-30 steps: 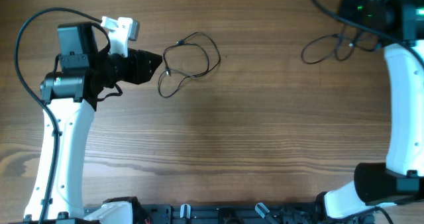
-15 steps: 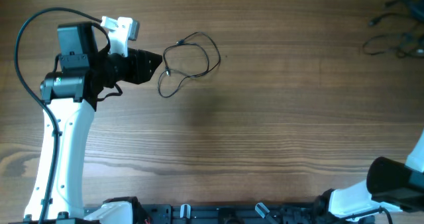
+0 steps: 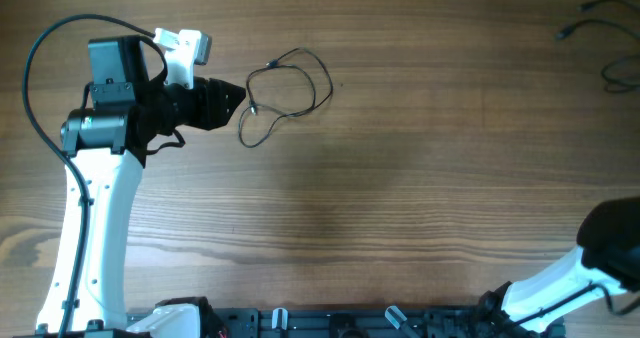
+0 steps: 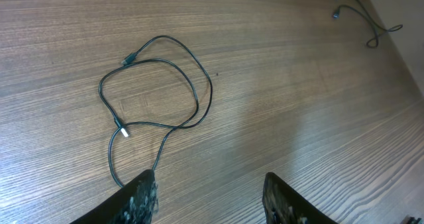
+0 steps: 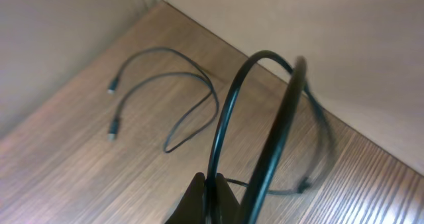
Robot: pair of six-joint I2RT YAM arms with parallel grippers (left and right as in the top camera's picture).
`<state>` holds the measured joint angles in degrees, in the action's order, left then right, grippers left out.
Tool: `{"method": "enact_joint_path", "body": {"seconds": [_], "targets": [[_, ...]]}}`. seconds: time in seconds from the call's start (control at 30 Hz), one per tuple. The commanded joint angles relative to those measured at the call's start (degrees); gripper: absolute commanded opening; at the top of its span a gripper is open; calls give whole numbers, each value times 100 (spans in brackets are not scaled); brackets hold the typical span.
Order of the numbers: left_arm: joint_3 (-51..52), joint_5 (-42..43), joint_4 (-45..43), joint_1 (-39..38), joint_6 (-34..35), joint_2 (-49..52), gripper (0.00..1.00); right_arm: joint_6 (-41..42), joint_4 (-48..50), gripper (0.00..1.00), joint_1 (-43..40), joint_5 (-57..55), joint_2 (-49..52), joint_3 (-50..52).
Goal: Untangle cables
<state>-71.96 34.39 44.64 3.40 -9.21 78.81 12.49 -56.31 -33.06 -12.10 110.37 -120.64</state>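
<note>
Step in hand: you are in the separating stage, I judge; one cord is lifted at the far right corner, and another sits alone on the left with its own loops not yet laid straight.

Left cable: the looped black cable [image 4: 124, 128], thin and flexible with small plug ends, lies flat on the brown wood-grain table [image 3: 400, 178]; it makes a loose double ring and crosses itself in a few places; no other cord lies over it.

Left fingers: the left gripper [image 4: 209, 187] hangs well above the table and points at that ring; its fingers are spread with only bare table between them; the cable's nearest tail runs towards the left-hand finger [image 4: 144, 194], but does not touch it.

Right fingers: the right gripper [image 5: 212, 187] has its tips pressed together, pinching the held black cord [image 5: 262, 53], a thin dark strand that arches up from the tips and drops away to the right in blur.

Corner cable: the folded black cable [image 5: 213, 101], thin with both plug ends side by side, lies on the table by the wall; whether the held black cord crosses it is not clear.

Next move: draw the held cord clear of the corner; then close the left fingers on one strand of the ring and pull it open; aim for a single strand, not a crossing.
</note>
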Motion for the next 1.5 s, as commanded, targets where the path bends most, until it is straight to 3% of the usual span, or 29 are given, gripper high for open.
{"method": "enact_joint_path", "body": {"seconds": [0.0,0.53,0.93,1.47], "targets": [[-26,31,11,9,-85,-15,53,-55,238,4,-195,-52,428,-87],[-26,31,212,-24,66,-15,53,-195,638,4,-935,98,1731,-85],[-26,-330,212,-494,59,-15,55,-203,802,4,-1016,-168,2308,-85],[-26,-339,101,-516,61,-15,57,-175,529,4,-1193,-164,2968,-85]]}}
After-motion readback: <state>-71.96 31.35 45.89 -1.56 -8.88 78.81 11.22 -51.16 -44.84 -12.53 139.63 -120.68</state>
